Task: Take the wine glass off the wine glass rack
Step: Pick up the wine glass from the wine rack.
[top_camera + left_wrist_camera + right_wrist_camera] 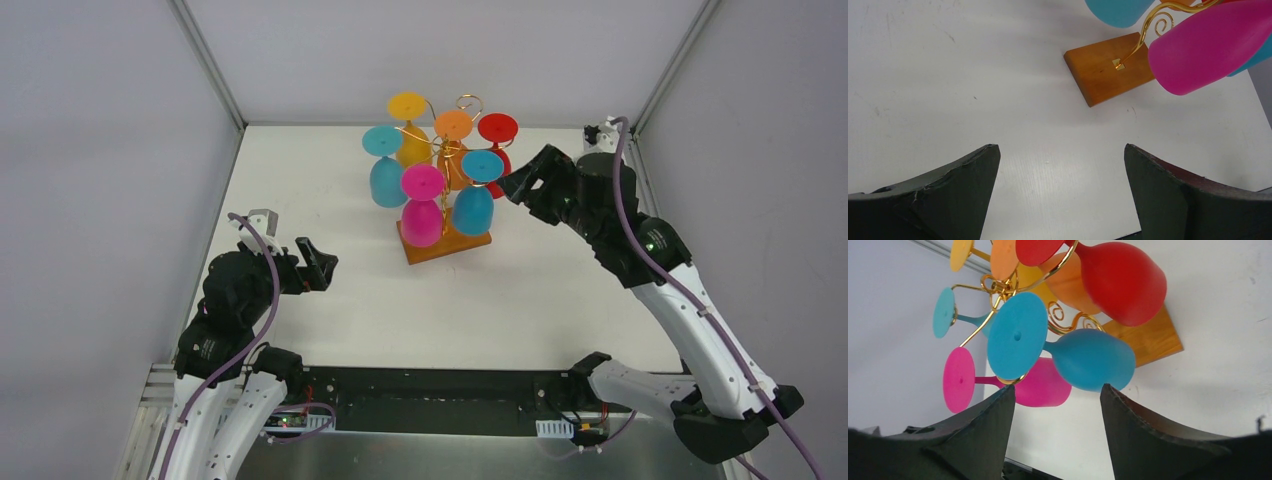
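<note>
Nearest the bases, the left gripper [322, 268] is hovering well above the white table [560, 300], its fingers [953, 190] standing spread wide with nothing between them. It is pointing toward the wine glass rack [470, 243], which is sitting well apart from it; in the left wrist view part of the brown wooden base [1103, 67] and the bowl of the pink glass [1208, 47] are showing beyond the fingertips.

Farther out, the right gripper [518, 185] is reaching in at the rack's right side. Its fingers [1143, 435] are standing apart and pinching nothing. In the right wrist view the right-hand blue wine glass [1093, 360] is hanging upside down from a gold scroll arm, its bowl lying just ahead of the gap between the fingertips and not touching either one.

The red glass [1120, 282] is hanging just beyond and above it. The rack is standing upright near the middle of the table's far half, also carrying the left-hand blue glass [385, 175], the orange glass [453, 128] and the yellow glass [410, 125] at the back.
</note>
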{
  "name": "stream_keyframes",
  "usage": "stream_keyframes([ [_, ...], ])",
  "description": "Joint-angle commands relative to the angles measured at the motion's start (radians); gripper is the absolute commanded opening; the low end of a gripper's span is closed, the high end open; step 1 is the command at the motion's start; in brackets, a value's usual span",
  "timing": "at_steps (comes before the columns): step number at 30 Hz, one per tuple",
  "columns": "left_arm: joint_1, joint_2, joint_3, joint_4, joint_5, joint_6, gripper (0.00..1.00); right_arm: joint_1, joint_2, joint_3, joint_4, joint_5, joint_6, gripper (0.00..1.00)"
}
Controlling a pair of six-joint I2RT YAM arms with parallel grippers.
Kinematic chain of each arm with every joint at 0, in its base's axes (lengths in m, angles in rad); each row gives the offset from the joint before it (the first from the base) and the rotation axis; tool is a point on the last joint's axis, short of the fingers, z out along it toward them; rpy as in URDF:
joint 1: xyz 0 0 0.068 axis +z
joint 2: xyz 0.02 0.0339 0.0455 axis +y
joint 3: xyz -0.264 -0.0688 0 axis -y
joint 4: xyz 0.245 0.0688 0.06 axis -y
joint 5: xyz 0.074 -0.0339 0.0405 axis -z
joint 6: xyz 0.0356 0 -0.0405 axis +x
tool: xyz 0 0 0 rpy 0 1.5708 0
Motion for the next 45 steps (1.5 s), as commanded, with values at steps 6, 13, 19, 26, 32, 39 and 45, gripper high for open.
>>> stream_keyframes([
  [6, 0.013, -0.005, -0.003, 0.014, 0.018, -0.012, 1.0, -0.007, -0.061, -0.122, 0.269, -0.014, 0.187, 0.65],
  [13, 0.012, -0.007, -0.005, 0.014, 0.018, -0.012, 1.0, -0.017, -0.064, -0.162, 0.365, 0.028, 0.278, 0.55],
  [19, 0.013, -0.01, -0.005, 0.014, 0.014, -0.012, 1.0, -0.022, -0.051, -0.16, 0.377, 0.047, 0.321, 0.5],
  [26, 0.013, -0.013, -0.005, 0.014, 0.012, -0.012, 1.0, -0.023, -0.036, -0.177, 0.402, 0.044, 0.359, 0.46],
  [32, 0.013, -0.016, -0.005, 0.014, 0.013, -0.012, 0.99, -0.023, -0.023, -0.182, 0.39, 0.043, 0.37, 0.44],
  [39, 0.013, -0.015, -0.006, 0.014, 0.012, -0.013, 0.99, -0.023, -0.008, -0.188, 0.398, 0.035, 0.382, 0.42],
  [45, 0.013, -0.013, -0.006, 0.014, 0.011, -0.012, 0.99, -0.023, 0.001, -0.194, 0.417, 0.019, 0.399, 0.34],
])
